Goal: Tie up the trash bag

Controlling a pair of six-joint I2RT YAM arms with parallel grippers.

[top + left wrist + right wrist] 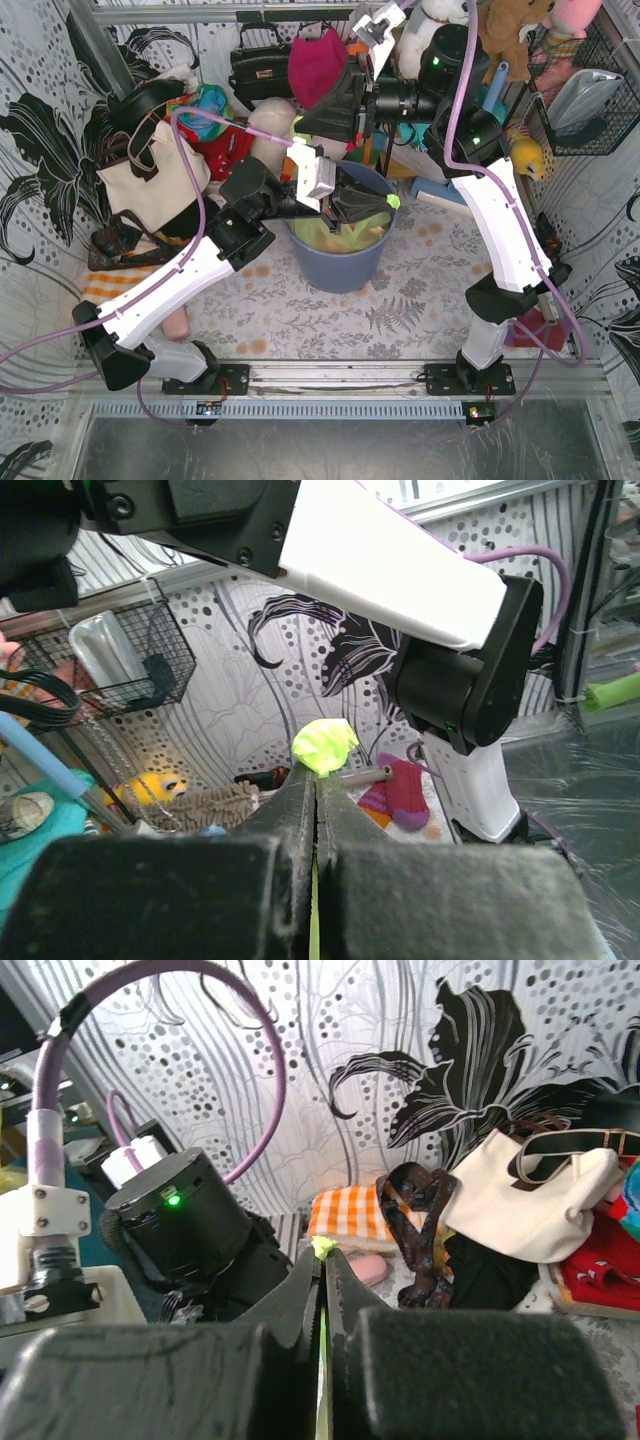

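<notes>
Black padded left end effector [316, 775] fills the near wrist view, jaws clamped shut on a wad of the thin translucent light-green plastic trash bag [325, 745], film poking out at the tip. Same on the other side: right end effector [322, 1258] closed tight, sliver of green film pinched between the jaws. From above, body of the trash bag [325, 235] sits inside the round blue-grey plastic bin [340, 275] on the floral-patterned tabletop [430, 290], orange-tan paper showing through. Left end effector holds one flap out over the bin's right rim. Right one holds another flap up, behind the bin's left rim, so the arms cross over the opening. My read of the step: two flaps gripped, knot being formed. To do it well: firm grips, since the film looks thin and slippery. Pull the flaps apart evenly and low, so the crossing cinches at the bag mouth instead of lifting the bag or tipping the bin. No yanking, film may tear or slide out. Whether a loop already exists, can't tell; arms hide it.
</notes>
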